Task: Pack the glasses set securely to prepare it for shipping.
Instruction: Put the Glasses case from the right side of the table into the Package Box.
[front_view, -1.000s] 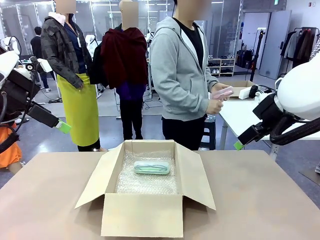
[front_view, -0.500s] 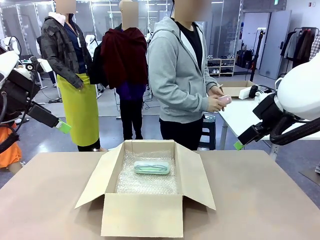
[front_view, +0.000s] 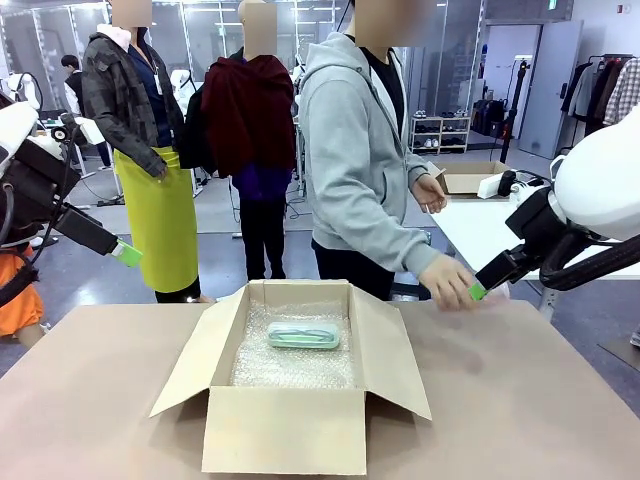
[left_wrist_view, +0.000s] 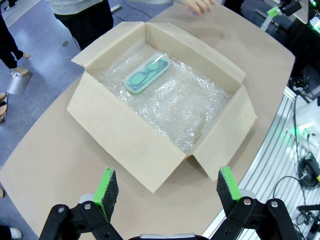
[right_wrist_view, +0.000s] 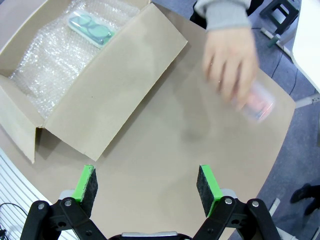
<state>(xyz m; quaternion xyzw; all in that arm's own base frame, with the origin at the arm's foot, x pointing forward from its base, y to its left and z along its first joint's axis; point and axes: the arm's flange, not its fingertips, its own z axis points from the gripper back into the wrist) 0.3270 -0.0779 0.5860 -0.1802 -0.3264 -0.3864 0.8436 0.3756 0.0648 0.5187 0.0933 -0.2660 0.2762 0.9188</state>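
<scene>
The mint-green glasses case lies flat on bubble wrap inside the open cardboard box, near its far wall. A person's hand reaches down to the table right of the box, holding the pale pink case, which is motion-blurred. My left gripper hangs open, high off the table's left side. My right gripper is open too, above the table's right part, close to the person's hand.
The brown table carries the box in its middle with all flaps folded outward. Two mannequins stand behind the far edge. A white table with a small cardboard box stands at the back right.
The person's hand has come down from chest height to the table right of the box, bringing the pink case with it. Neither arm has moved.
</scene>
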